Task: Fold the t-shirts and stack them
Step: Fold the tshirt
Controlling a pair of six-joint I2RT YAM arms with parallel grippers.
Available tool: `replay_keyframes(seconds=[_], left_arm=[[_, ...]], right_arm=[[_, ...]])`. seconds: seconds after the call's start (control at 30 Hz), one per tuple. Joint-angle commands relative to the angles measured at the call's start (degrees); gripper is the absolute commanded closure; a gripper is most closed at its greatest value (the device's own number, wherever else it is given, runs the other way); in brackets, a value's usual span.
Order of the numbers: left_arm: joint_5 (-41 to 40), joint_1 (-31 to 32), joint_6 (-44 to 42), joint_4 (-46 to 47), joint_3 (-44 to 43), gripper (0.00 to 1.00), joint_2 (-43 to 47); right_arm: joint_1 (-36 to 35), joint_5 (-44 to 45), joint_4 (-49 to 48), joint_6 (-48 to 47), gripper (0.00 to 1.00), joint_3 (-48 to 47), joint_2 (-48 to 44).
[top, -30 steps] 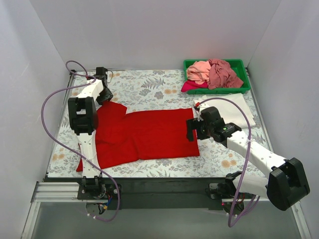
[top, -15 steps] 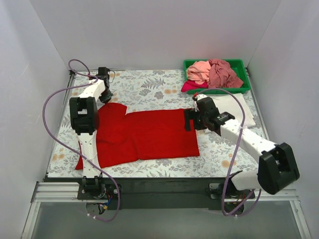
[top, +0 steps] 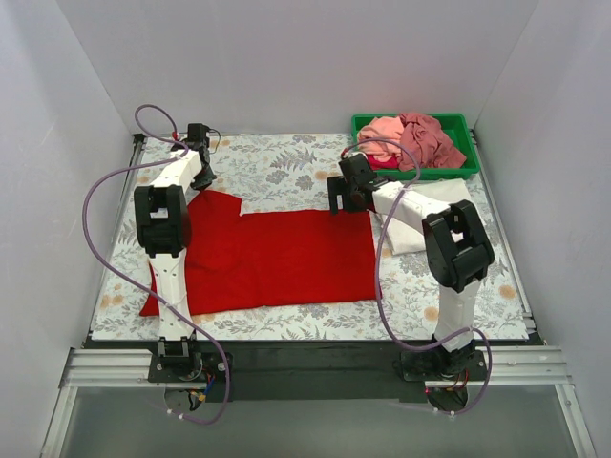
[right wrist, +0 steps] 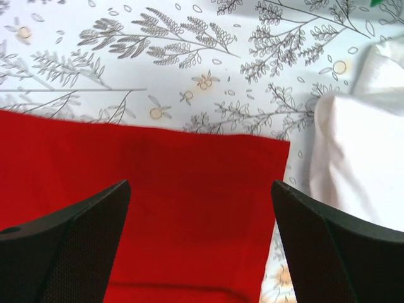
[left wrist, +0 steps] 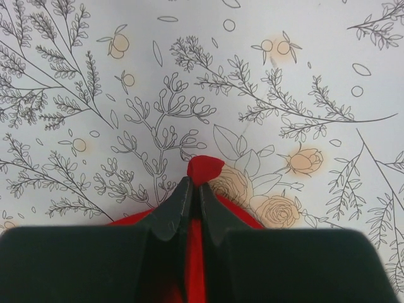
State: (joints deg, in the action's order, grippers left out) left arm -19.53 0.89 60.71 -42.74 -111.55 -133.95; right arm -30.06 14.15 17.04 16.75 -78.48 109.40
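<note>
Your right gripper has swung away from the near right hem of the red t-shirt and now sits over its far right corner. Over the same second the shirt has spread flatter, and its right edge runs straighter.

Your right jaws stand wide apart with nothing between them. In the right wrist view the two dark fingers frame the shirt's far right corner, which lies flat below them. Your left gripper has its jaws pressed together on the far left sleeve edge of the red shirt, and a small tab of red cloth pokes out past the tips.

The red shirt lies open across the middle of the floral table, reaching from the left arm to the right gripper. A folded white t-shirt rests just right of that far right corner, with a thin strip of tablecloth between the two and your right arm crossing over it. At the far right corner, the green tray holds a crumpled light pink garment beside a dusty rose garment.
</note>
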Motion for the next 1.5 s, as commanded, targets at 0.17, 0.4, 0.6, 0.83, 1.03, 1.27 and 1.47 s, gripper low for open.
replay_keyframes(seconds=[0.17,0.4,0.6,0.83,1.03,1.27,1.47], left_arm=[[-0.33,0.17,-4.11,4.42,-0.61,1.0,0.62],[-1.3,0.17,-4.63,5.48,0.89,1.0,1.23],[-2.18,0.17,-4.28,5.56,1.95,1.0,1.67],[-2.53,0.17,-2.79,5.74,3.7,1.0,4.04],[-2.62,0.34,-1.47,6.18,6.16,1.0,6.59],[-4.37,1.05,1.42,6.44,10.03,1.0,10.46],[-4.99,1.14,4.24,10.56,21.44,1.0,20.11]], right_arm=[[0.18,9.57,-0.43,-2.68,0.07,-8.44,8.0],[0.18,13.45,-0.43,-2.35,0.16,-7.31,11.09],[0.27,11.78,-0.87,0.03,0.25,-2.74,9.78],[0.27,7.3,-0.95,3.28,0.35,1.66,5.04],[0.27,6.42,-1.13,4.34,0.59,2.63,3.89],[0.18,5.01,-1.39,4.08,0.9,1.4,3.63],[-1.22,4.74,-2.88,4.69,0.97,5.07,-0.85]])
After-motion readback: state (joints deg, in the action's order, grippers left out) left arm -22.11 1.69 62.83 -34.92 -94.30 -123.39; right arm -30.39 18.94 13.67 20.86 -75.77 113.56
